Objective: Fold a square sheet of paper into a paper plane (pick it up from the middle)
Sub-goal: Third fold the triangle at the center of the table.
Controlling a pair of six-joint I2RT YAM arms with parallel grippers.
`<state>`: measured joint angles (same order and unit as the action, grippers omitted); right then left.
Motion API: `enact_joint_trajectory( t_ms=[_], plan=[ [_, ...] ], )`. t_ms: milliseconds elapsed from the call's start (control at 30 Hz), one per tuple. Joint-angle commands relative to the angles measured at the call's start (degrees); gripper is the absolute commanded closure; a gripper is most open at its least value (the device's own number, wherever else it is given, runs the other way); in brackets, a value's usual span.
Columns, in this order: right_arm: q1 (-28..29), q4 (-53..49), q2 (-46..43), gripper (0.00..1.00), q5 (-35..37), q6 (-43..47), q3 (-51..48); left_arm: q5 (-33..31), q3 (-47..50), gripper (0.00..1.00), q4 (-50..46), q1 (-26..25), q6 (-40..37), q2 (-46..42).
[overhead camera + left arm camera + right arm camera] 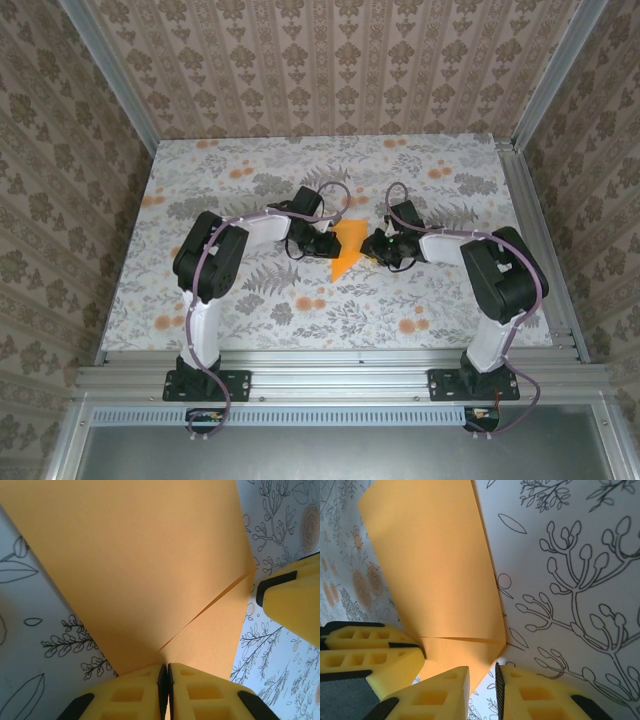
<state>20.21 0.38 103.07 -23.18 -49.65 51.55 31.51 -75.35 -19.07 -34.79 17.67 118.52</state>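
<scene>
At the centre of the table, on a grey floral cloth (250, 190), a folded orange sheet of paper (348, 252) forms a wedge, wide end toward the far wall and point toward the near edge. It sits between the two grippers. Both arms rise from their bases at the near rail with elbows set outward, and their forearms turn inward so that the wrists face each other across the paper. The left gripper (167, 669) has its yellow jaws pressed together on the left edge of the paper, where a thin orange line runs between them. A diagonal fold edge crosses the sheet from that grip up to the right. The right gripper (482, 672) has its jaws slightly apart, with cloth visible through the narrow gap, and a corner of the paper reaches the mouth of that gap unclamped. The left wrist view adds one yellow finger of the right gripper, black-edged, just beside the paper's right side. The right wrist view adds the left gripper's fingers against the paper's left edge, and a short flap edge lying across the sheet above the corner. The paper rests on the cloth and is not lifted.
</scene>
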Motion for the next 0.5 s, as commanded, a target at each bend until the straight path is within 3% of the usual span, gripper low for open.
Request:
enact_joint_trajectory(
  t_ms=[0,467],
  plan=[
    [0.4,-0.3,1.4,0.76,-1.0,-0.6,1.6,-5.7,2.7,0.86,-3.5,0.4,-2.0,4.6],
    [0.5,1.2,1.3,0.77,-2.4,-1.3,2.1,-5.6,3.1,0.86,-3.5,0.4,-2.2,4.7]
  ],
)
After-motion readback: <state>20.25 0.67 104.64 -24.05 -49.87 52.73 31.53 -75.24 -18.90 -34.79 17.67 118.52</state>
